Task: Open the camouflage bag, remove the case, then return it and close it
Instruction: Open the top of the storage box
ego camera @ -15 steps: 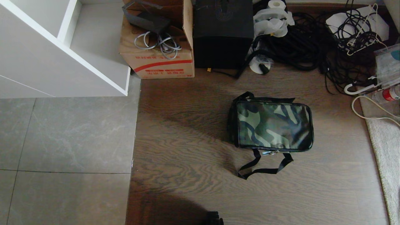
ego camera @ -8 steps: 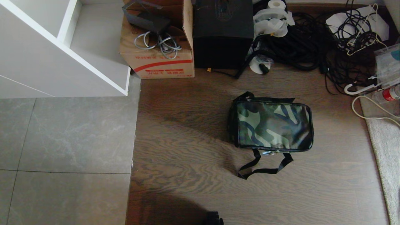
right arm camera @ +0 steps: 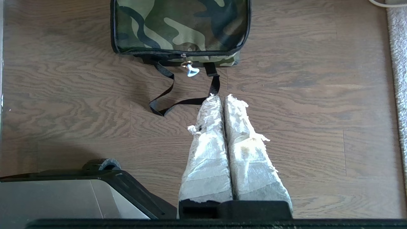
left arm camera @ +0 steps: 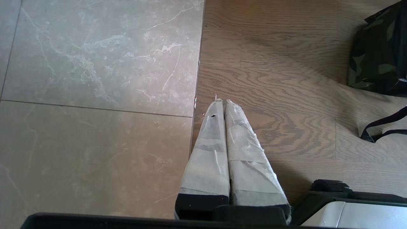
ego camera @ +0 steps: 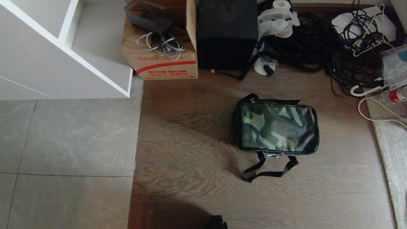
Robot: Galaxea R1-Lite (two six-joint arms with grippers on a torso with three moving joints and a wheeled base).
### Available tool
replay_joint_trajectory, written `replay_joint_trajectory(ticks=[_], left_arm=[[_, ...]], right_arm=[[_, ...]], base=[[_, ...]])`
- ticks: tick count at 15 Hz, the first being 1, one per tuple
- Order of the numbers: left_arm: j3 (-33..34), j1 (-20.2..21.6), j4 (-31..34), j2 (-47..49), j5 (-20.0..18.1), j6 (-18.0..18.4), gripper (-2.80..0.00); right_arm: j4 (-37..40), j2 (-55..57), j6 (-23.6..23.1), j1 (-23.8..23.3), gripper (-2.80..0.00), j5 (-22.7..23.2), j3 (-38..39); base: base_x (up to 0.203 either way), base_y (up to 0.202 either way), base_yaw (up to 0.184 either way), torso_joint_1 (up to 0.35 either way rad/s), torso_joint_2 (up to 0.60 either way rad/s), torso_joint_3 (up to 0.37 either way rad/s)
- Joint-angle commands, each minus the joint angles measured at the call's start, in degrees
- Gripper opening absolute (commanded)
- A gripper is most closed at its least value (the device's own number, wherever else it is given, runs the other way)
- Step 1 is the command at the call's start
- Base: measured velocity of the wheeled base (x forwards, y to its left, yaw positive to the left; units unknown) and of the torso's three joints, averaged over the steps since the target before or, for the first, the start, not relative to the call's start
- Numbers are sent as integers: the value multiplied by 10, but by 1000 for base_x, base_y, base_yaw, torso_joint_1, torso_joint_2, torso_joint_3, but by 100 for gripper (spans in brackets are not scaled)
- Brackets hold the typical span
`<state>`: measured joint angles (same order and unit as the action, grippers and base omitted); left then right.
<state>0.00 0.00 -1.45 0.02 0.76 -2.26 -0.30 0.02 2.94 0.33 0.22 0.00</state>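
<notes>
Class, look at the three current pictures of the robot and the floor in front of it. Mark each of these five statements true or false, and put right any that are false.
1. The soft camouflage fabric bag lies closed on the brown wooden floor. True.
2. The right pincer grips the bag's black strap. False: it is shut on nothing, hanging above the floor near the strap.
3. The left pincer is shut. True.
4. The flat black case lies beside the bag. False: no case is in view.
5. The brown cardboard carton stands beside the tall black box. True.

Left gripper [left arm camera: 224, 101], right gripper [right arm camera: 222, 97] closed.
</notes>
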Motion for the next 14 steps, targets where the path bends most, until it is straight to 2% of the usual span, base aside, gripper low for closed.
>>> replay_joint_trajectory(ticks=[1,14], left_arm=[[5,0,0,1,0,0,-280],[5,0,0,0,0,0,-280]], right_arm=[[0,0,0,0,-280,0,0],[0,1,0,0,-280,0,1]], base=[[0,0,0,0,0,0],[0,0,0,0,0,0]])
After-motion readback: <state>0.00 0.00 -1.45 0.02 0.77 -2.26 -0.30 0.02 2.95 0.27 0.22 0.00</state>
